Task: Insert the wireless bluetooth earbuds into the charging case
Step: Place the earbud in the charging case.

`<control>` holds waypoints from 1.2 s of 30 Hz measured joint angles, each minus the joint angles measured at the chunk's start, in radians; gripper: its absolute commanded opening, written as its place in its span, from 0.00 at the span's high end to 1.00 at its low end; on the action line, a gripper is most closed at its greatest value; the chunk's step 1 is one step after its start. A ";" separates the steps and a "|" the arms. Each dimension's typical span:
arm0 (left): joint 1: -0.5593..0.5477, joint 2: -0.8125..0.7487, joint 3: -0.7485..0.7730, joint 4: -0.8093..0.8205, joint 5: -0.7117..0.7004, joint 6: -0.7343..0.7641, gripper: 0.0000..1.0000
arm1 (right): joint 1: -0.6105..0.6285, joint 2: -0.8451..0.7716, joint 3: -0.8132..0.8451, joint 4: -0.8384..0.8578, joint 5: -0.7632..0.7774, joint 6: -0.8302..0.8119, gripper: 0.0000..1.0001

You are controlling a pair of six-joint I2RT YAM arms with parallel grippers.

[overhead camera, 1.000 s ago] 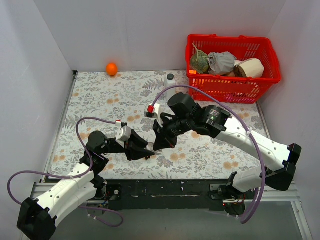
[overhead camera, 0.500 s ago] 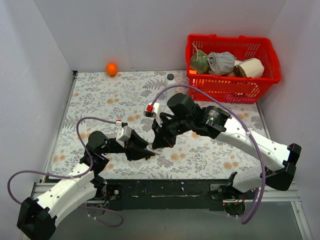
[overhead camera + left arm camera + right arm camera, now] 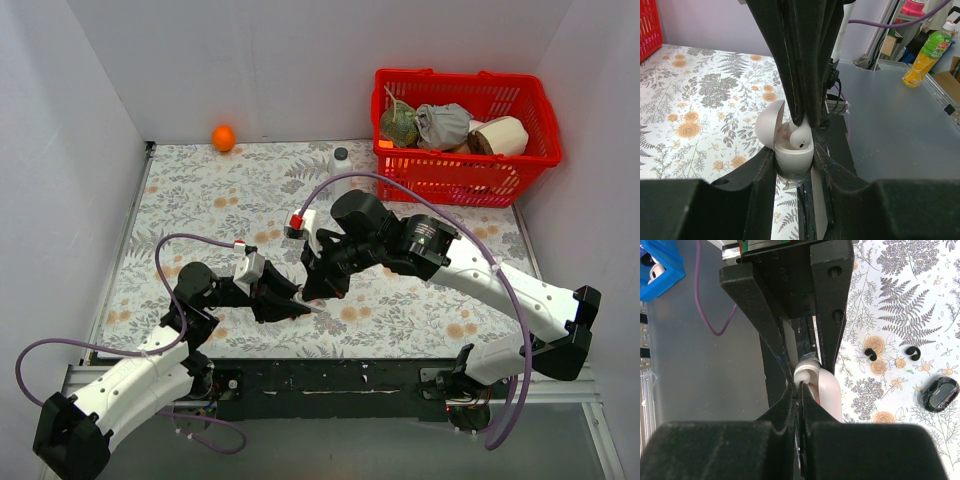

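Observation:
My left gripper (image 3: 795,157) is shut on a white charging case (image 3: 794,167), held with its lid (image 3: 769,122) swung open to the left. A whitish earbud (image 3: 801,137) sits in the case's mouth. My right gripper (image 3: 802,120) comes down from above, shut, its tips touching the top of that earbud; I see nothing between them. In the right wrist view the shut right gripper (image 3: 800,387) points at the earbud (image 3: 806,375) and the case lid (image 3: 830,392). Two small black earbuds (image 3: 870,354) (image 3: 912,353) lie on the floral cloth. From above, both grippers (image 3: 300,308) (image 3: 312,292) meet near the table's front edge.
A glossy black case (image 3: 939,393) lies on the cloth near the black buds. A red basket (image 3: 465,170) of odd items stands at the back right, with a white bottle (image 3: 340,165) beside it. An orange (image 3: 223,137) rests at the back wall.
The right arm has barely moved. The left arm and the case have barely moved.

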State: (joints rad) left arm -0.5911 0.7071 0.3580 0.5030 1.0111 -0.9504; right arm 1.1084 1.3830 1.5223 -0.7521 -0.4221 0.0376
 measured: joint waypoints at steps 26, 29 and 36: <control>-0.002 -0.010 0.000 -0.013 -0.035 0.005 1.00 | 0.018 0.007 0.000 -0.001 0.061 0.014 0.59; -0.002 -0.011 0.000 -0.018 -0.039 0.010 1.00 | 0.020 0.007 0.000 -0.001 0.062 0.015 0.56; -0.002 -0.023 -0.001 -0.032 -0.061 0.019 1.00 | 0.021 0.007 0.041 -0.012 0.086 0.023 0.48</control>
State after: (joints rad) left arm -0.5930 0.6842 0.3573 0.4713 0.9497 -0.9318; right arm 1.1290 1.3903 1.5635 -0.7643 -0.3363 0.0601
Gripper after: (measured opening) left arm 0.274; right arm 0.493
